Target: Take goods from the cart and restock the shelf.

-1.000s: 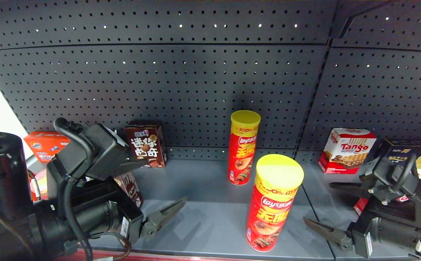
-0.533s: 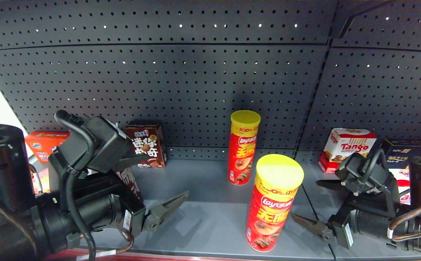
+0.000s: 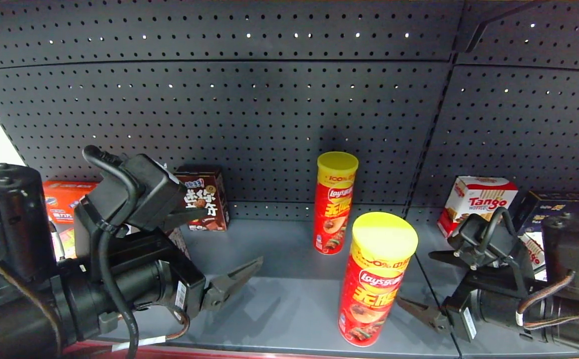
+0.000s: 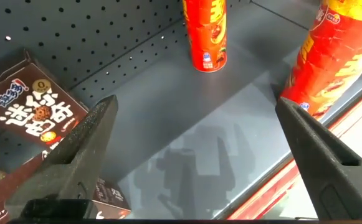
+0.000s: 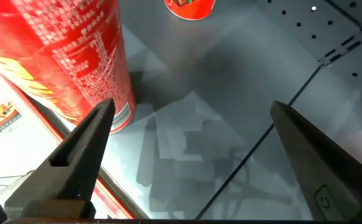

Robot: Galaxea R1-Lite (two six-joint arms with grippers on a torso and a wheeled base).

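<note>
Black wedge fingers of the left gripper (image 4: pixel 195 102) stand wide apart with nothing between them. The unit sits low over the left part of the grey shelf deck (image 3: pixel 279 294). The right gripper (image 5: pixel 192 107) is likewise spread and empty, low over the deck on the right. One of its fingers lies just beside the base of the front chip can (image 3: pixel 376 279); contact cannot be confirmed.

Front chip can: red tube, yellow lid, upright at the front edge of the deck, between the two grippers. Rear chip can (image 3: pixel 335 202): same type, upright, set back near the perforated back panel (image 3: pixel 249 109), apart from the front one.

Surrounding stock:
- Brown box (image 3: pixel 204 202), upright against the back panel, behind the left arm.
- Orange box (image 3: pixel 62 199), farther left.
- White-and-red wafer box (image 3: pixel 476 202), on the next bay to the right.

Status, as a judgement: two cans are on the shelf and stand free of both grippers, but the right one is closing in on the front can, so this placement appears still under adjustment. Much of the deck is bare, so restocking looks only partly done. Remaining: fetch further goods from the cart. Note that the front can stands close to the lip, and the right gripper should nudge it to the left.
</note>
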